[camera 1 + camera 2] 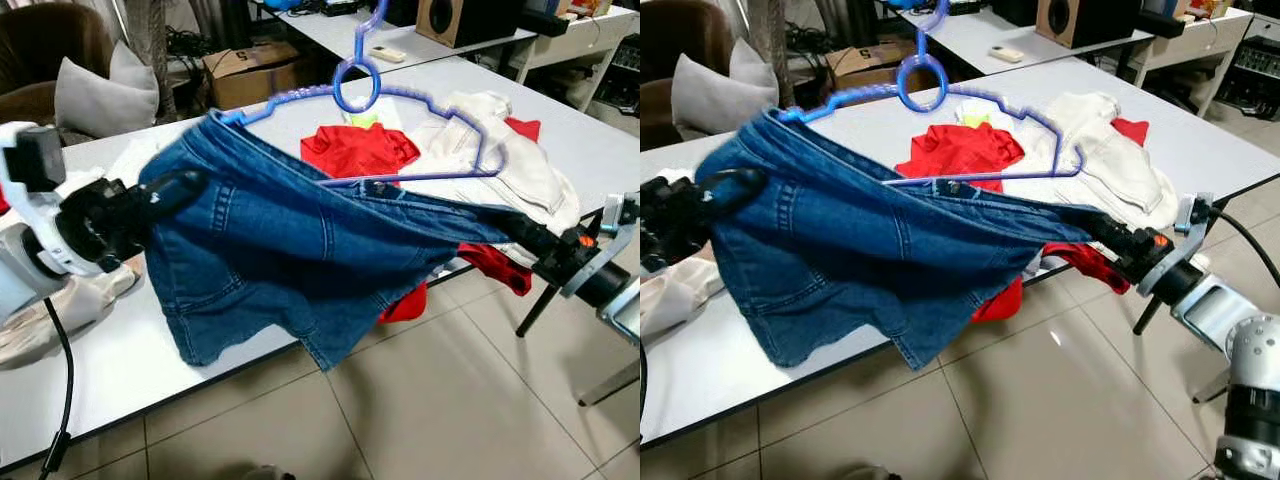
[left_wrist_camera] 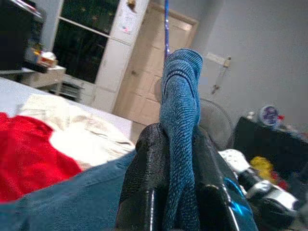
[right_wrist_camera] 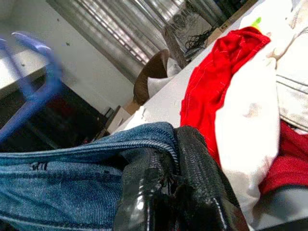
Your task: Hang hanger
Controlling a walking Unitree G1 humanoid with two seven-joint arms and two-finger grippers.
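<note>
Above the white table, I hold a pair of denim shorts stretched out between my two pincers. My left pincer is clenched on one end of the waistband; the left wrist view shows a fold of denim squeezed between its fingers. My right pincer is clamped on the other end, past the table's near edge, with denim caught between its fingers.

The blue hanger sits up over the shorts, its bottom bar running along the waistband and one shoulder tip touching the denim near my left pincer. Its hook points upward; I cannot tell whether it is caught on anything.

Behind the shorts, on the table, lie a red garment and a cream garment.

I judge the job about midway: whether the shorts are properly threaded on the hanger is unclear, and hanging it on a rail remains.
</note>
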